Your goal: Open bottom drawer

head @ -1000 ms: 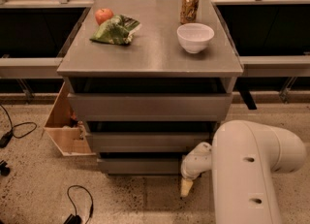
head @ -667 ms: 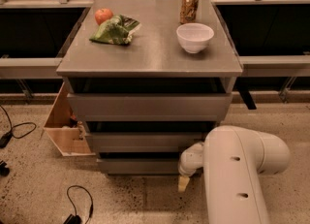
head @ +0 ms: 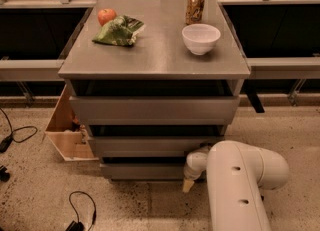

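Observation:
The grey metal cabinet (head: 150, 60) has three drawers. The bottom drawer (head: 142, 171) is the lowest, with a plain flat grey front just above the floor, and it sits close to flush under the middle drawer (head: 150, 146). My gripper (head: 188, 181) hangs at the right end of the bottom drawer's front, pointing down toward the floor, touching or nearly touching that front. My white arm (head: 240, 185) fills the lower right and hides the cabinet's bottom right corner.
The top drawer (head: 152, 110) juts out a little. On the cabinet top lie an apple (head: 106, 16), a green bag (head: 119, 30), a can (head: 195, 7) and a white bowl (head: 201, 38). A wooden box (head: 67, 132) stands at the left. Cables (head: 80, 210) lie on the floor.
My arm has swung left and closer to the cabinet. The gripper has shifted slightly left along the bottom drawer's front. The drawers have not visibly moved.

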Action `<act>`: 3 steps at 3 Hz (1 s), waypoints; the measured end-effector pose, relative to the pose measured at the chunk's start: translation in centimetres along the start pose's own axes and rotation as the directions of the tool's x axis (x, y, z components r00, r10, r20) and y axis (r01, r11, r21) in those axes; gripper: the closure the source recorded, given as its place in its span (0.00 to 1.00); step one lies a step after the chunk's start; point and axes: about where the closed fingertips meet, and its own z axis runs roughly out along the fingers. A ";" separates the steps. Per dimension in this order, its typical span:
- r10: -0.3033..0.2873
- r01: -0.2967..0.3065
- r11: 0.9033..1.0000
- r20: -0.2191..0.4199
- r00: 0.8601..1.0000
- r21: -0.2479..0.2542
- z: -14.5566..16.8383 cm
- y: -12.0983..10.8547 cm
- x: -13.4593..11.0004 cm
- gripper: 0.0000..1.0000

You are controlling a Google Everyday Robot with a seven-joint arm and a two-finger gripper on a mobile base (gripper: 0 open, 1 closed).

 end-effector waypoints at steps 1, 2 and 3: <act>0.091 -0.091 0.991 0.008 0.996 0.099 -2.8 -1.1 5.6 0.50; 0.132 -0.132 0.984 0.009 0.991 0.120 -4.3 0.5 8.1 0.73; 0.165 -0.164 0.984 -0.010 0.986 0.070 -4.6 4.8 9.9 0.96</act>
